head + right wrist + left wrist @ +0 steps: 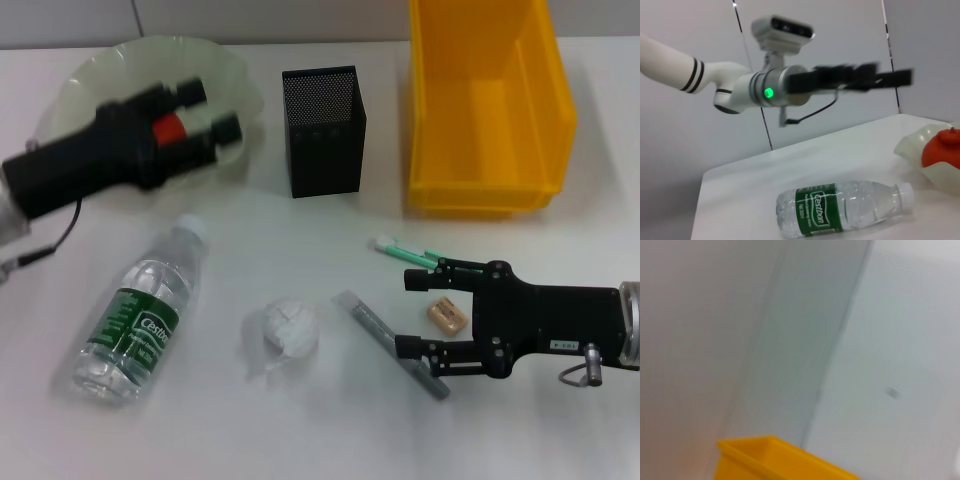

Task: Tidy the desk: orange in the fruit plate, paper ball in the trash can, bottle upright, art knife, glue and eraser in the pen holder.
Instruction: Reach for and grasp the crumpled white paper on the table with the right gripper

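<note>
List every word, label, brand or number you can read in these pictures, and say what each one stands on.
"Cestbon": white script on the green label of the clear plastic water bottle lying on its side on the white desk.
Smaller white lines beneath that name on the label: too small to read.
Small white tag on the black right gripper: blurred, unreadable.
Faint print on the small tan rectangular eraser: unreadable.
</note>
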Available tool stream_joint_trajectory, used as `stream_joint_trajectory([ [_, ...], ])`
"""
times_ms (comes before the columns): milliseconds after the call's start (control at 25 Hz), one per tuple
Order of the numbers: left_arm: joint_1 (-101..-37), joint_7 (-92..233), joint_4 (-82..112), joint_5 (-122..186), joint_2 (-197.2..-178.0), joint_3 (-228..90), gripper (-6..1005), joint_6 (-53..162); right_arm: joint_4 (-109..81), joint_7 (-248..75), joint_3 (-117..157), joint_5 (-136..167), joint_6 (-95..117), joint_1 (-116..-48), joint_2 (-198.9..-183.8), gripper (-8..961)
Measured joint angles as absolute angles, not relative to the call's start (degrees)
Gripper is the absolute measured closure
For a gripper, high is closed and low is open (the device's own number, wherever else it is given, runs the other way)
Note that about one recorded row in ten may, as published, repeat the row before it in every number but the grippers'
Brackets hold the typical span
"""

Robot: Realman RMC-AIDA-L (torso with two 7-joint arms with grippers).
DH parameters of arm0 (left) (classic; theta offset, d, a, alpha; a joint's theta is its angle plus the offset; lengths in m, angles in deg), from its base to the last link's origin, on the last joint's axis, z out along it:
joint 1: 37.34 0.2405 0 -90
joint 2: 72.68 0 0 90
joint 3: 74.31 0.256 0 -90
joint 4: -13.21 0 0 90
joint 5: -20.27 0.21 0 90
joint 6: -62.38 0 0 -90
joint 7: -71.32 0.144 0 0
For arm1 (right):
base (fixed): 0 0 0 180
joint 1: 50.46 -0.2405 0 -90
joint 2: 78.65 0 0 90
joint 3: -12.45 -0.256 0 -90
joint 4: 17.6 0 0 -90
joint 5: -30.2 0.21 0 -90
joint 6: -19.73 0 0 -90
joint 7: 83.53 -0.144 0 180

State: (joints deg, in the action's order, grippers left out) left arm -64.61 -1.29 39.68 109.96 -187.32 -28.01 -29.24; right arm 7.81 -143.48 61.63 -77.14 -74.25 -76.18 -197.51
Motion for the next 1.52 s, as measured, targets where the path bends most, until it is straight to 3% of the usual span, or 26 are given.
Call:
stream_joint_trajectory([
  [360,-61.7,0.6,41.4,120.6,-185.75,-27.4,174,-38.7,7.9,-145.6,61.0,-77.0,-74.5,-76.9,-197.20,159],
  [920,-59.8,9.6,41.9,126.8,-186.69,-27.8,175,-39.5,11.8,-154.3,61.1,-77.1,-77.3,-78.4,-196.46,159],
  [1240,-59.5,11.1,41.7,126.8,-186.49,-27.5,174,-39.4,19.3,-167.6,61.6,-80.8,-84.7,-84.0,-194.37,159],
  [1520,-59.2,11.7,41.9,127.2,-186.21,-27.5,174,-39.5,24.0,-173.0,63.9,-87.9,-85.8,-91.3,-194.98,159],
])
